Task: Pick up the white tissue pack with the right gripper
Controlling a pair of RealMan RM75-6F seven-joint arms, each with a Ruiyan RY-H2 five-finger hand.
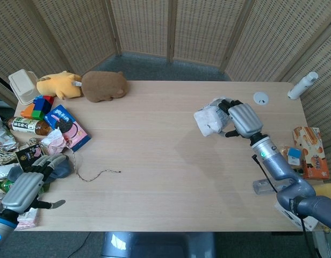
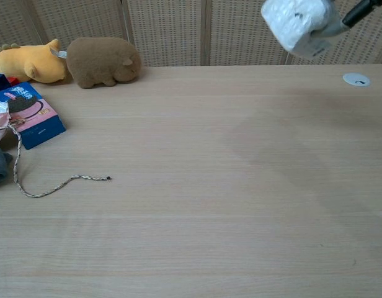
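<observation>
The right hand (image 1: 242,120) grasps the white tissue pack (image 1: 210,119), holding it clear above the table (image 1: 171,177) on the right side, as the chest view shows. The pack sits just left of the palm. Bare tabletop lies below; the right edge is near. The left hand (image 1: 27,188) rests at the near-left corner, holding nothing, fingers loosely apart.
</observation>
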